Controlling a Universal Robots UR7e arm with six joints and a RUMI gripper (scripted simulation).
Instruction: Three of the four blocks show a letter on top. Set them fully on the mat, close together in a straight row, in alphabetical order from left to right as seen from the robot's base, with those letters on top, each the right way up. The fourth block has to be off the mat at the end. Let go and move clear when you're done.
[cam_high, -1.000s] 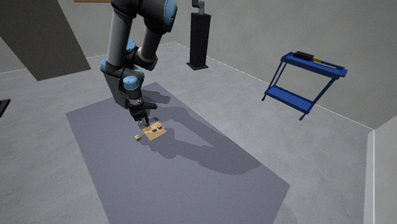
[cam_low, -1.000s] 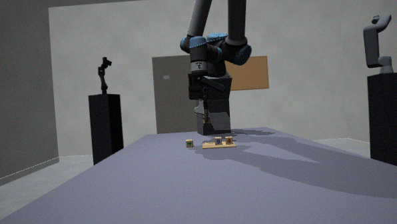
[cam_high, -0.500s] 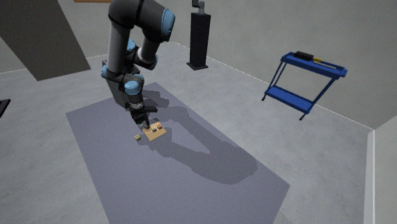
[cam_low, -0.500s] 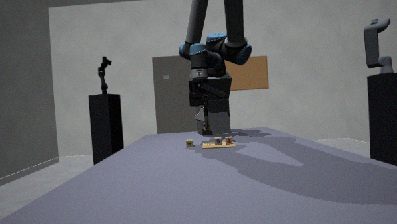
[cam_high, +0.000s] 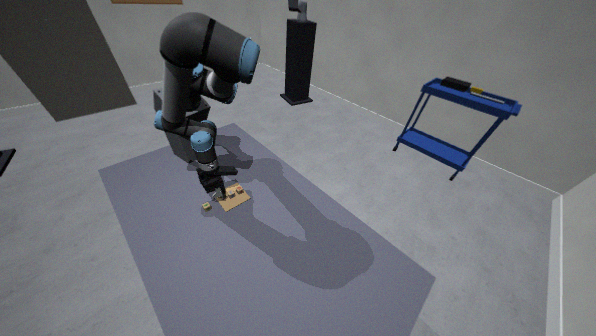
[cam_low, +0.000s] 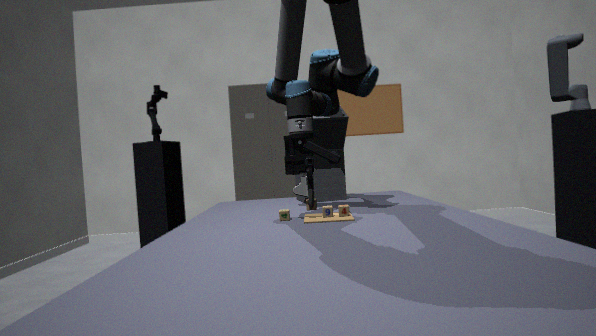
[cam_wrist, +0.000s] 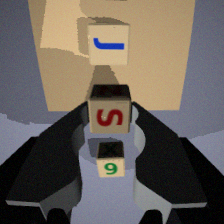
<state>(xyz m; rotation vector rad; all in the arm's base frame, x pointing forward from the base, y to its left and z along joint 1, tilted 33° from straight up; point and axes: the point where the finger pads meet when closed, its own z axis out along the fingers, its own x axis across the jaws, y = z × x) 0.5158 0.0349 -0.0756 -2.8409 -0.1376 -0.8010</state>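
Left to right in the exterior view, a block with green marks (cam_high: 206, 206) (cam_low: 284, 215) (cam_wrist: 110, 161) sits off the mat at its nine o'clock, on the grey-violet surface (cam_high: 200, 280) (cam_low: 200, 280) (cam_wrist: 207, 75). In the wrist view its lit face bears a green figure (a 6 or a 9, I can't say which).

Next comes the gripper (cam_high: 222, 196) (cam_low: 311, 202) (cam_wrist: 110, 103), pointing down, its jaws mostly closed and pinching the block with the red S (cam_low: 312, 205) (cam_wrist: 110, 117) by two opposite sides. That block is at about ten o'clock from the middle of the tan mat (cam_high: 235, 202) (cam_low: 315, 219) (cam_wrist: 160, 75), raised and not resting on it. In the wrist view, the green-marked block appears at six o'clock from the S.

Farther right, the J block (cam_high: 231, 193) (cam_low: 327, 211) (cam_wrist: 109, 45) stands on the mat, with a blue 9 on the side facing the exterior camera; the wrist view puts it at twelve o'clock from the S. Just beside it, at three o'clock in the exterior view, the block with a red 4 (cam_high: 239, 189) (cam_low: 343, 210) on its side stands on the mat too.
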